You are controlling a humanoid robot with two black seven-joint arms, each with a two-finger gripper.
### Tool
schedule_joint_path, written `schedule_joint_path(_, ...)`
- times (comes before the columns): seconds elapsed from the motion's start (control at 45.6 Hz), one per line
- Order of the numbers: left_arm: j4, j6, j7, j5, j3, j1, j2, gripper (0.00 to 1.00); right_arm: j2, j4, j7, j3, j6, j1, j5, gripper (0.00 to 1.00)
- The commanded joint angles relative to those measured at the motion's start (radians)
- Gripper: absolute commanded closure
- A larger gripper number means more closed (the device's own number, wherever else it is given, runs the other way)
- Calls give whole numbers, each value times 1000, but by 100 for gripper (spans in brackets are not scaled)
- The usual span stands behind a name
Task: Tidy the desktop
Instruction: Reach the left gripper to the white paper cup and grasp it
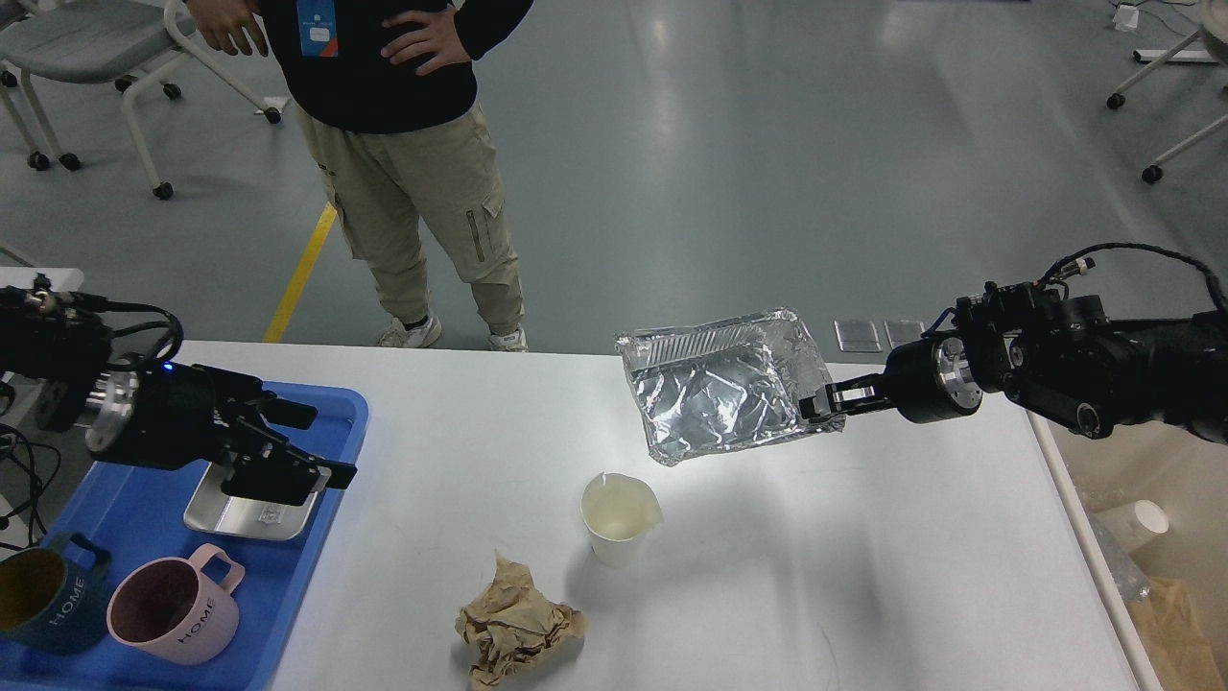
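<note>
The right gripper (823,403) pinched the edge of a foil tray (721,384) and held it up over the far side of the desktop (863,557). The left gripper (317,451) hung open over a blue tray (317,537) at the desktop's left end — above a steel dish (245,513). A paper cup (619,518) and crumpled paper (516,624) sat on the desktop near its front edge.

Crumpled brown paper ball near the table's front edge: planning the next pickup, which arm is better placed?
Left: its hand is empty and nearer the crumpled brown paper ball; the right hand holds the foil tray.
</note>
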Motion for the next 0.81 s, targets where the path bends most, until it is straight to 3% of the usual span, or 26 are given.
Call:
schedule_joint_path(0.0,87,-7,5,39,57,-57,-98,4,-1,0,1,4,-2,-6,12,100)
schedule_joint_path(0.307,269,-7,17,37,136,-112,-310,4,7,5,7,17,-16,-10,20,100)
schedule_joint_path(0.614,305,-7,20,60,238,-123,-453,4,29,-3,7,18,-16,-10,20,100)
schedule_joint_path(0.789,328,-16,45,86,364,-230,-509,4,29,-3,7,16,-27,-12,20,100)
